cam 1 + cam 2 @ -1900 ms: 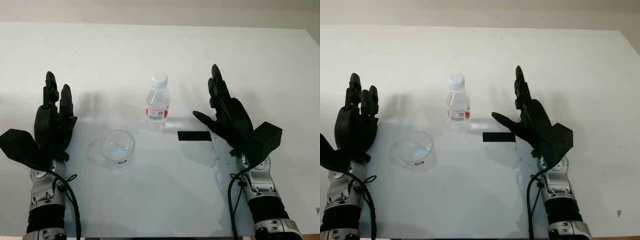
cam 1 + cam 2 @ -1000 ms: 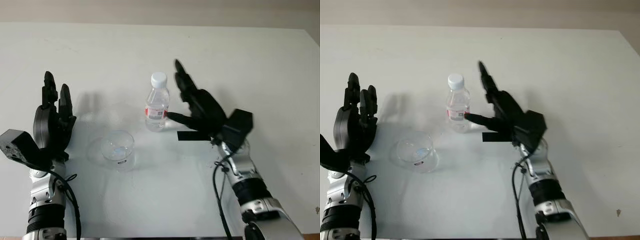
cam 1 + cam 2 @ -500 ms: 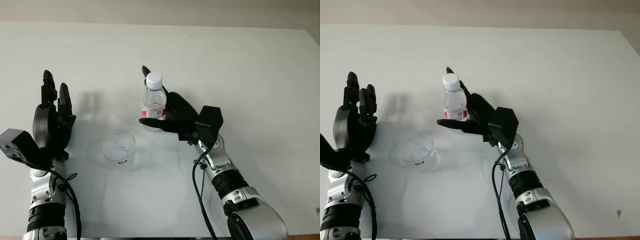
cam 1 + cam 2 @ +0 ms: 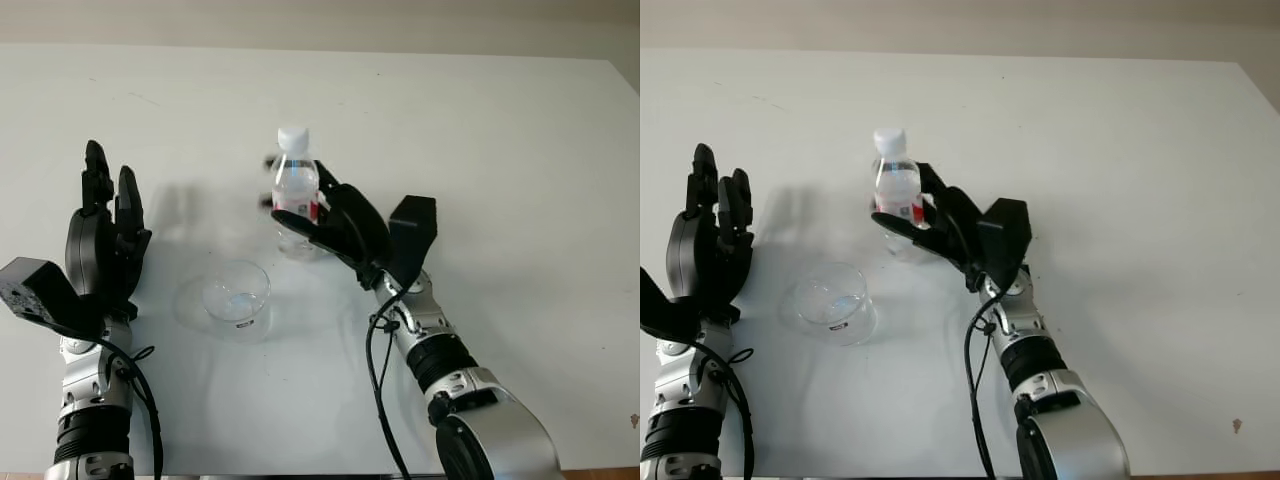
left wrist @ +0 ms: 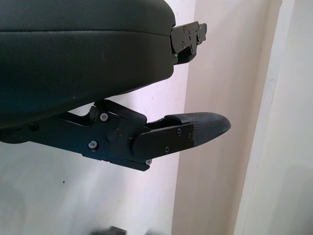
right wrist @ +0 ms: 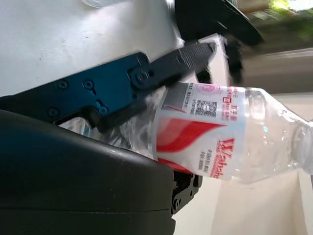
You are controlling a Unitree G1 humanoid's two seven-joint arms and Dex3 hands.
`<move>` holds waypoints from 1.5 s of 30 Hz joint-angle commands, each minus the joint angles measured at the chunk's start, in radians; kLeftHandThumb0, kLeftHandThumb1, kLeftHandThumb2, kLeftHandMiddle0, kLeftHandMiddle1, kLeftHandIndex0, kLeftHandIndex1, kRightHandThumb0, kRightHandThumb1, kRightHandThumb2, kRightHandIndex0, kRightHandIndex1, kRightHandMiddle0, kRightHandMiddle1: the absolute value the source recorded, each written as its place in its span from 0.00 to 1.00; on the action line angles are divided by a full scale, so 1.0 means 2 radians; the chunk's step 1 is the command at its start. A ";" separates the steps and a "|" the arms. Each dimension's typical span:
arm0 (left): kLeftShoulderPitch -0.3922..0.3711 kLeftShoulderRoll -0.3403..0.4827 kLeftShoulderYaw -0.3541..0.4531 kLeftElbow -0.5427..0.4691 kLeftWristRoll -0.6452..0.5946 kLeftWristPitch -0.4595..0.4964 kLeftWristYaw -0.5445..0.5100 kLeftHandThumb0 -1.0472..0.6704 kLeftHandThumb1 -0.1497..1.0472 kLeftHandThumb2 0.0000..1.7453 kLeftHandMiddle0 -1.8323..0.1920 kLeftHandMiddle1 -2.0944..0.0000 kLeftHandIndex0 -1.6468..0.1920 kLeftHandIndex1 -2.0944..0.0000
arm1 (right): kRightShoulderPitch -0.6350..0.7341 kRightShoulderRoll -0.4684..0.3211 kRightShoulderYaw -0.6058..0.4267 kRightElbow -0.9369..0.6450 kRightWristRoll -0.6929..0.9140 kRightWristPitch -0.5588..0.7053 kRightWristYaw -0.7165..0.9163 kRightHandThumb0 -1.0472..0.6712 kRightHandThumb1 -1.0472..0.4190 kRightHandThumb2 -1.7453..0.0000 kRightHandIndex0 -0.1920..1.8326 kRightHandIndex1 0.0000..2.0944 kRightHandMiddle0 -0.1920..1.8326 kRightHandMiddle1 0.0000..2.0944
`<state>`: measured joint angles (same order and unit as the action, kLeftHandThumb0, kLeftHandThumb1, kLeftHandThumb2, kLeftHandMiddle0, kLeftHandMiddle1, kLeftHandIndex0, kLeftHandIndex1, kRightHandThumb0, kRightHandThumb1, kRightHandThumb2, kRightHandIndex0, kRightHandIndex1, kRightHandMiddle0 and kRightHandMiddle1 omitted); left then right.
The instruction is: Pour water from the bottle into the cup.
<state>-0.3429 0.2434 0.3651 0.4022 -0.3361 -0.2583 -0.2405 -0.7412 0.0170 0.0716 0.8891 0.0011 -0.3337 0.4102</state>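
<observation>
My right hand (image 4: 335, 225) is closing its fingers around the bottle (image 4: 296, 195), which stands behind the cup (image 4: 235, 297); cap still on. Left hand (image 4: 100, 245) waits open.

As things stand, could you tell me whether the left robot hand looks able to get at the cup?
Probably yes. The left robot hand is open beside the cup, with bare table between them. The right robot hand is closing around the bottle farther back, out of the way.
</observation>
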 commanded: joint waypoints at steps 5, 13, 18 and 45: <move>0.002 -0.004 0.000 0.012 0.001 -0.007 0.002 0.25 1.00 0.32 0.97 0.97 1.00 1.00 | -0.023 -0.028 0.040 -0.001 -0.058 -0.046 0.009 0.30 0.00 0.91 1.00 1.00 0.99 1.00; -0.006 -0.005 -0.002 0.022 0.003 -0.010 0.002 0.25 1.00 0.33 0.96 0.97 1.00 0.99 | -0.024 -0.046 0.058 -0.009 -0.069 -0.076 0.048 0.35 0.00 0.88 0.95 1.00 0.94 1.00; -0.010 -0.004 -0.002 0.026 0.003 -0.012 0.002 0.25 1.00 0.33 0.96 0.97 1.00 0.99 | -0.024 -0.048 0.058 -0.005 -0.084 -0.106 0.008 0.37 0.00 0.78 0.98 1.00 0.92 1.00; -0.022 -0.002 -0.001 0.037 0.006 -0.016 0.006 0.25 1.00 0.32 0.96 0.98 1.00 0.99 | -0.164 -0.183 0.120 0.034 -0.319 -0.204 -0.321 0.35 0.00 0.75 0.61 1.00 0.42 1.00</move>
<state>-0.3920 0.2431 0.3638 0.4610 -0.3273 -0.2822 -0.2280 -1.0314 -0.3304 0.2922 0.9821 -0.6079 -0.7252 -0.2007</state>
